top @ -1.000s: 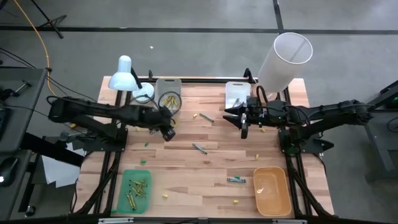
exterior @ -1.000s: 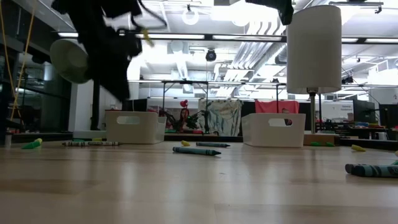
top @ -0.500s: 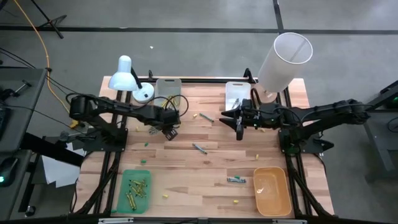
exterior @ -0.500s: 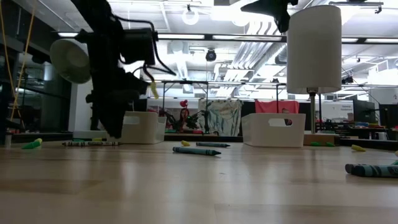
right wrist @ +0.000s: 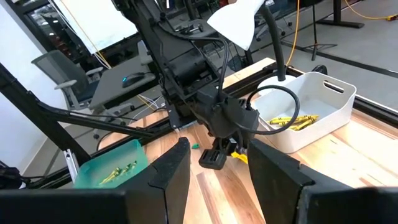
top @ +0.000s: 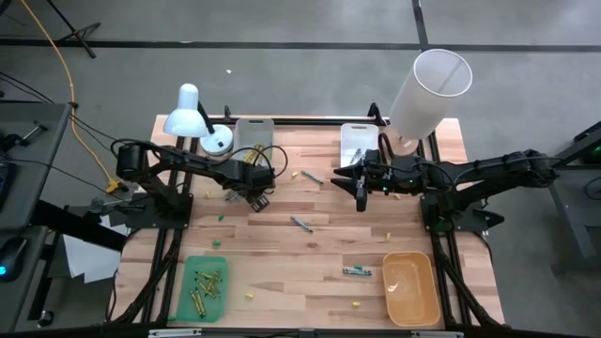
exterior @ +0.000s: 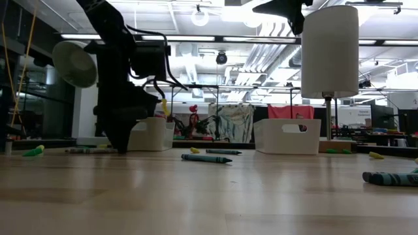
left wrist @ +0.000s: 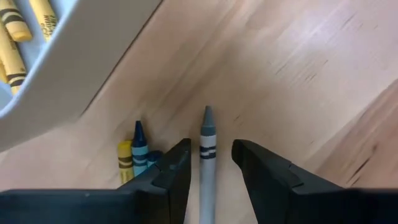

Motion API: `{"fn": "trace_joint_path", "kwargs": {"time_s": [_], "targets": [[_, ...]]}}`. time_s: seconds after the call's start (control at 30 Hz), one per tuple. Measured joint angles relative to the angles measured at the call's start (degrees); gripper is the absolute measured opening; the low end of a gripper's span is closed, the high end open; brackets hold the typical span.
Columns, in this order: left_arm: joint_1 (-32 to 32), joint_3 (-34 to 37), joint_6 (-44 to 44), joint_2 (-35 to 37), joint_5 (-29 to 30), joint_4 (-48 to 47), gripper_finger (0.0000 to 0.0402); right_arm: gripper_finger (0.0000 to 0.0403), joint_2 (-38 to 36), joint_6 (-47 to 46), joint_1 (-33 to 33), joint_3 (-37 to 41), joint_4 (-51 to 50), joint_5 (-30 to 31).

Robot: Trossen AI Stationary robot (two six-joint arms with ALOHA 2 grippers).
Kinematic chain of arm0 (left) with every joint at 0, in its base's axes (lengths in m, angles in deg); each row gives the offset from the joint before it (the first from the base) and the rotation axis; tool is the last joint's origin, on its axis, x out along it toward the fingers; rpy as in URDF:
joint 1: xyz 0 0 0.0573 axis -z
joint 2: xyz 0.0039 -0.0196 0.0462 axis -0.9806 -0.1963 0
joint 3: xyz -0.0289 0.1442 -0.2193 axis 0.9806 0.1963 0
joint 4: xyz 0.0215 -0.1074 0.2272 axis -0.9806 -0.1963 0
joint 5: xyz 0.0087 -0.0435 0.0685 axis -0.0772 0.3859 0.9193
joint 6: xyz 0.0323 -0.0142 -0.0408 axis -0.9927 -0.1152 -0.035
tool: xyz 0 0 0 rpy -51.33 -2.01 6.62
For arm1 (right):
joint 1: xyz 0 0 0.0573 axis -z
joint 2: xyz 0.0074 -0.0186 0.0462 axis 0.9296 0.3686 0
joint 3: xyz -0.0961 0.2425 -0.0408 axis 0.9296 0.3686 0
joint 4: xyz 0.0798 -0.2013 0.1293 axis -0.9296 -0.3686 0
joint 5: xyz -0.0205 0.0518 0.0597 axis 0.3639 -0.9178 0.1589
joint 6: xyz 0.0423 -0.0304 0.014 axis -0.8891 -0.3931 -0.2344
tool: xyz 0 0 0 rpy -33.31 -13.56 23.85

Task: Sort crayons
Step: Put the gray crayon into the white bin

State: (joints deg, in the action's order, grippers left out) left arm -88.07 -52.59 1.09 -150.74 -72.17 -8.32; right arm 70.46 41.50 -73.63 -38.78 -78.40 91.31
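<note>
My left gripper is low over the table next to the far-left white tray, which holds yellow crayons. It is open. In the left wrist view its fingers stand on either side of a grey crayon that lies flat on the wood, with a gap on each side. A blue crayon and a yellow crayon lie beside it. My right gripper is open and empty, held high above the table's far middle.
A second white tray stands at the far right, a green tray with crayons at the near left, and an orange tray at the near right. A lamp and a white cylinder stand at the far edge. Loose crayons lie mid-table.
My left gripper has come down from well above the table to just over the wood beside the far-left tray. My right gripper has shifted a little toward the table's left edge.
</note>
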Motion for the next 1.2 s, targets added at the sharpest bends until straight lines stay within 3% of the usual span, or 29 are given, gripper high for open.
{"fn": "trace_joint_path", "kwargs": {"time_s": [0.3, 0.4, 0.53, 0.7, 0.77, 1.0, 1.2], "targets": [[4.05, 0.13, -0.50, -0.13, -0.64, -0.65, 0.0120, 0.0154, 0.00, 0.48, 0.00, 0.00, -0.02, 0.00], [5.38, 0.13, -1.21, -0.15, -0.99, -0.85, 0.0089, 0.0154, 0.00, 0.52, 0.00, 0.00, -0.02, 0.00], [6.12, 0.13, -1.23, -0.15, -2.05, -1.11, 0.0017, 0.0154, 0.00, 0.63, 0.00, 0.00, -0.02, 0.00], [7.58, 0.08, -1.43, 1.31, -3.38, -0.31, 0.0006, 0.0154, -0.02, 0.65, 0.00, 0.00, -0.04, 0.00], [8.79, 0.33, -1.62, 3.59, -6.58, 1.65, 0.0003, 0.0154, -0.02, 0.63, 0.00, 0.00, -0.06, 0.00], [13.96, 0.96, -4.11, 16.64, -0.75, 16.56, 0.0001, 0.0154, -0.03, 0.63, 0.01, 0.00, -0.20, 0.00], [18.68, 5.40, -9.19, 25.12, 7.69, 40.89, 0.0001, 0.0154, -0.02, -1.54, 0.01, 0.00, 0.33, -0.02]]}}
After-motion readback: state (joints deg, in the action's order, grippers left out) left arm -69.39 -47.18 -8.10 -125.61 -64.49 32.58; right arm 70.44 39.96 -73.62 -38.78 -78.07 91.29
